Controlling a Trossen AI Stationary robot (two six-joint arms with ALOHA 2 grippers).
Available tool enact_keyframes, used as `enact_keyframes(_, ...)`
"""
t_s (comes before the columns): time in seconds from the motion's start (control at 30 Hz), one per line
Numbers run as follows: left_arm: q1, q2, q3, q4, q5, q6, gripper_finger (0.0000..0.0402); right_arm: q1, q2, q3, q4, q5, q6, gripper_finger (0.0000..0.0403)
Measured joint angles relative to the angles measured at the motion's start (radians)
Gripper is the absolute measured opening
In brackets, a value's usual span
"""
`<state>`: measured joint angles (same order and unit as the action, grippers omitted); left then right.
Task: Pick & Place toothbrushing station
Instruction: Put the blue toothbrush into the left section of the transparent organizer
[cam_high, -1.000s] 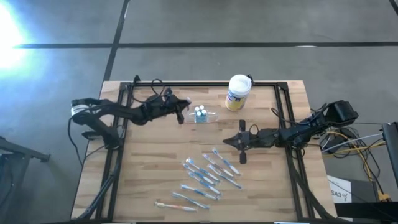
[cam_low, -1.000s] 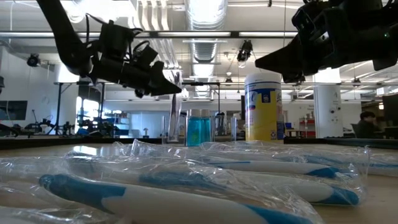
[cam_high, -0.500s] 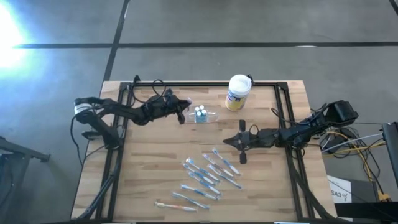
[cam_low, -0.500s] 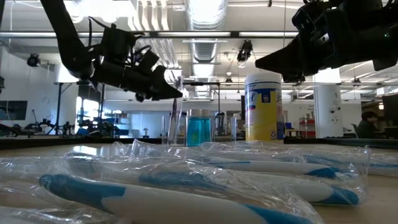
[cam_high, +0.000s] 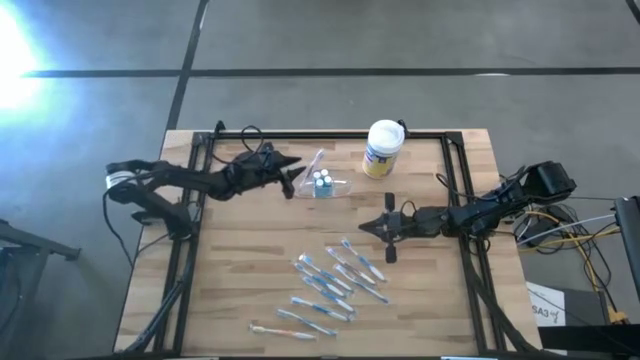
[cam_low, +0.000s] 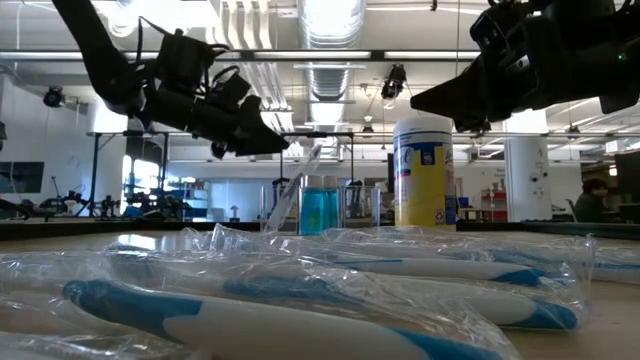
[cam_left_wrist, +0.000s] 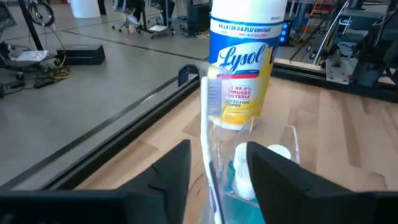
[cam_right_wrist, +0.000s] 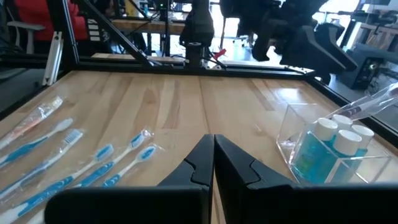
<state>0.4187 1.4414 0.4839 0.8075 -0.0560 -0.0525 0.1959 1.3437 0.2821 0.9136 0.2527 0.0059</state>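
The toothbrushing station (cam_high: 330, 186) is a low clear plastic holder on the table's far middle. It holds small blue bottles with white caps (cam_right_wrist: 333, 140). A toothbrush in a clear wrapper (cam_left_wrist: 209, 106) stands with its lower end in the holder's left part and leans, head up (cam_high: 318, 158). My left gripper (cam_high: 296, 178) is open just left of the holder; its fingers (cam_left_wrist: 177, 168) stand to the left of the toothbrush, apart from it. My right gripper (cam_high: 366, 228) is shut and hovers right of centre, holding nothing.
A white canister with a yellow label (cam_high: 382, 148) stands just behind and to the right of the holder. Several wrapped toothbrushes (cam_high: 330, 285) lie on the near middle of the table. A black frame (cam_high: 300, 134) runs along the table's edges.
My left gripper has opened and let go of the wrapped toothbrush. The toothbrush, upright before, has tipped; it now leans in the holder with its head toward the right.
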Motion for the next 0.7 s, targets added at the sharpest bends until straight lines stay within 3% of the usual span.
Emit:
enact_keyframes(0.3,0.000,-0.204,0.000,-0.208,0.008,0.000,0.0231,0.000,0.000,0.000,0.002,0.000,0.012,0.0008)
enact_keyframes(0.5,-0.017,-0.500,0.000,-0.434,0.128,0.011,0.0235,0.000,0.000,0.000,0.003,0.001,0.010,0.0008)
enact_keyframes(0.7,-0.066,-0.847,0.017,-0.713,0.133,0.018,0.0215,0.000,0.000,0.000,0.003,0.001,0.013,0.0008)
